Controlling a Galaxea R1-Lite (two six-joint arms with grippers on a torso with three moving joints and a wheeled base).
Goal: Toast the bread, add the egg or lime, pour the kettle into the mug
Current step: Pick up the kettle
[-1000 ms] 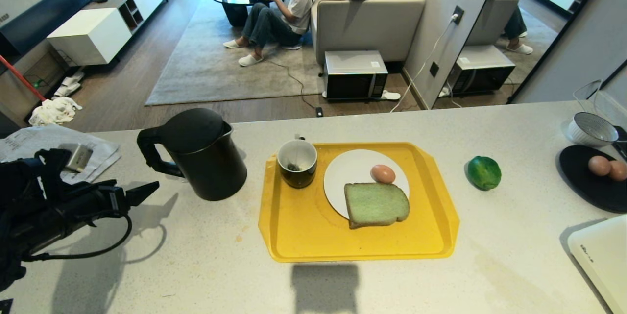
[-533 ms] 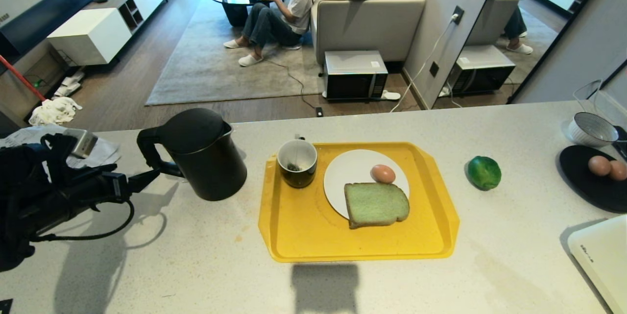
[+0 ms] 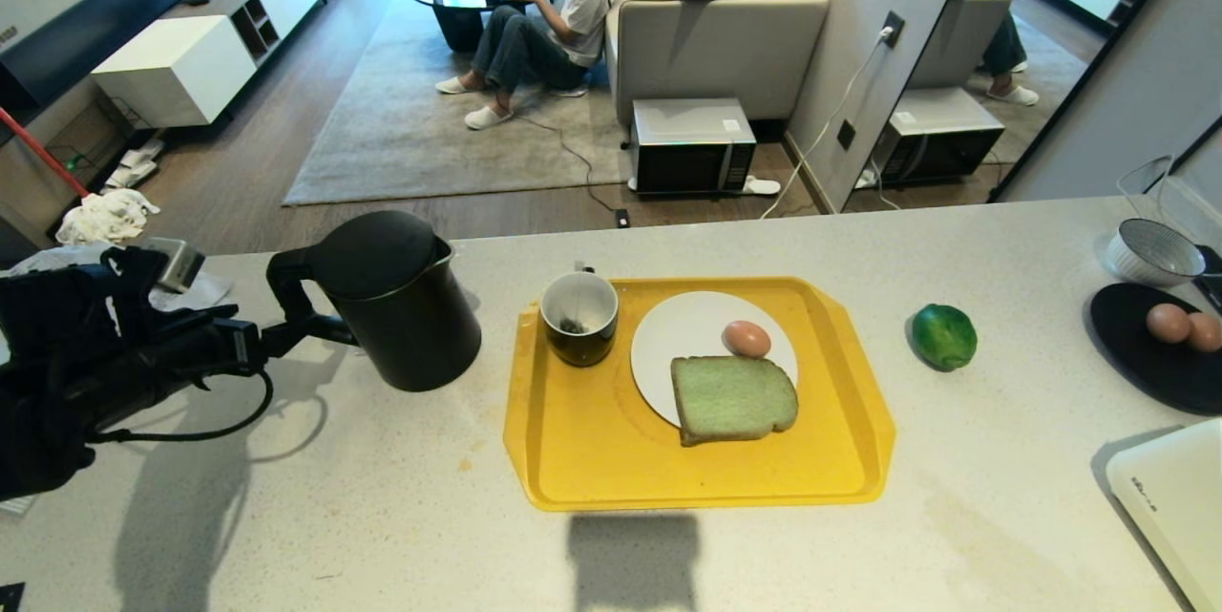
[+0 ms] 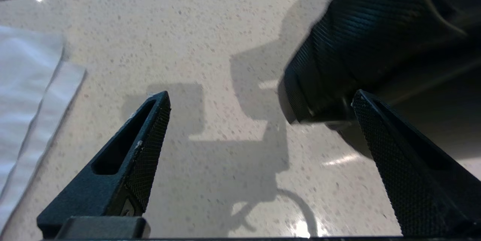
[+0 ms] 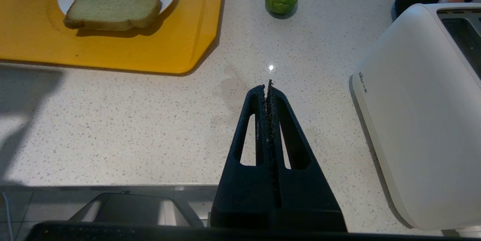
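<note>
Since the earlier frames the left pincer (image 3: 296,333) had travelled toward one o'clock across the bench (image 3: 382,517), from well apart from the kettle (image 3: 387,302) to right at its loop handle (image 3: 291,302). Its fingers stood spread as wide as they go and held nothing; in the left wrist view the textured handle sat between the two tips, close to one of them, not yet clamped. That put the pouring step in hand: judged from this, the pincer needed only to close on the handle before any lift.

Nothing else had shifted. At three o'clock of the kettle, the mug (image 3: 579,317) with its teabag stood in the far left corner of the yellow tray (image 3: 592,459). Beside it lay the white plate (image 3: 683,330), carrying the egg (image 3: 747,338) and, at its six o'clock edge, the bread (image 3: 733,399). The lime (image 3: 943,336) rested on the bench off the tray at three o'clock. The right pincer (image 5: 269,85) hung closed and empty above the near bench, beside the white toaster (image 5: 413,113).
</note>
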